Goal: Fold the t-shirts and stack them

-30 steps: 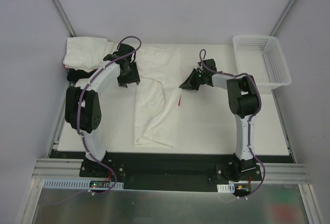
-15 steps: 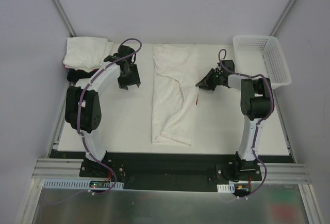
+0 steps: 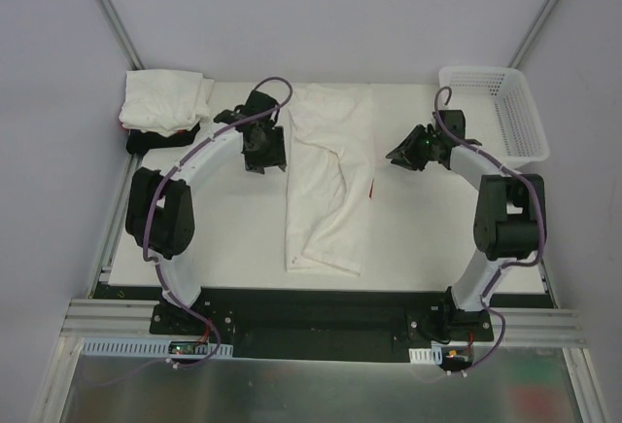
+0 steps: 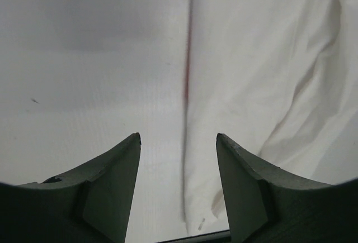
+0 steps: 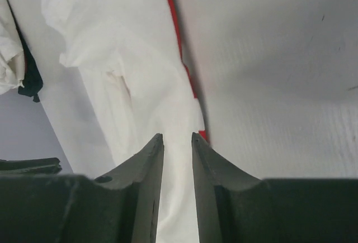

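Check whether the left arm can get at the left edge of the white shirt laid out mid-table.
Probably yes: the left gripper hangs open right by the white shirt, at its edge, with nothing between them.

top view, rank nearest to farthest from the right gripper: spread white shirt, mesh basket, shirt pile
1. Spread white shirt, just left of the right gripper, mid-table.
2. Mesh basket, far right corner.
3. Shirt pile, far left corner.

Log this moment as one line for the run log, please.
white shirt: long strip, centre | left pincer: open, above its edge | right pincer: open, empty, beside it | shirt pile: far left corner
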You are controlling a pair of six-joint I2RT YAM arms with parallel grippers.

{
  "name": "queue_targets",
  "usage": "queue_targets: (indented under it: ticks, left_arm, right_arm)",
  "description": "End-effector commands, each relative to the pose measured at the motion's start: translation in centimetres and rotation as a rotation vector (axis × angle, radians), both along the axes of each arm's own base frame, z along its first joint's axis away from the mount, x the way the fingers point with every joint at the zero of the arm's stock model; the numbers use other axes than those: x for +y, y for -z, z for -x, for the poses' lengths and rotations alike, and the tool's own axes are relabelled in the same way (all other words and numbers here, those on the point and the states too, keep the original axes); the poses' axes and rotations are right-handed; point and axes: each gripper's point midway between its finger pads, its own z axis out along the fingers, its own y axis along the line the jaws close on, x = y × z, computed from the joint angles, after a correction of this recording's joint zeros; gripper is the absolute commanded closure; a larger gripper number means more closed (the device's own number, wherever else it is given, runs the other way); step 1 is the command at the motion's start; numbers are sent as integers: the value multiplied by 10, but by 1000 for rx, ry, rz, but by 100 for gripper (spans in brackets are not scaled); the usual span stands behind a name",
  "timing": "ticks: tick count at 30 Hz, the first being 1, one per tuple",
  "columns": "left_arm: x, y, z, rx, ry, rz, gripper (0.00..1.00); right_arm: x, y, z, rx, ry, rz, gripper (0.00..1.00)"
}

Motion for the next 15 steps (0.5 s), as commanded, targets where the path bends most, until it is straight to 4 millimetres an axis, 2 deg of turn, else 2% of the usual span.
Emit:
queue_targets:
  ticks: [1, 2, 4, 6, 8, 9, 15]
  left_arm:
    - [-44, -19, 46, -3, 161, 29, 44]
    - [-57, -20, 59, 8, 207, 36, 44]
    - [-65, -12, 84, 62, 272, 40, 44]
    - [-67, -4, 105, 104, 313, 20, 45]
    - [-64, 0, 117, 124, 325, 3, 45]
    - [-60, 7, 127, 144, 332, -14, 45]
    - [-54, 15, 155, 174, 354, -42, 46]
  right_arm:
    - [7, -41, 21, -96, -21, -24, 70]
    - [12, -37, 29, -88, -32, -34, 70]
    - [29, -42, 44, -102, -75, -32, 70]
    - [41, -31, 66, -77, -112, -24, 70]
    - [49, -30, 77, -79, -125, -38, 70]
    - [52, -20, 89, -54, -136, -39, 70]
    - [65, -15, 117, -54, -186, -56, 71]
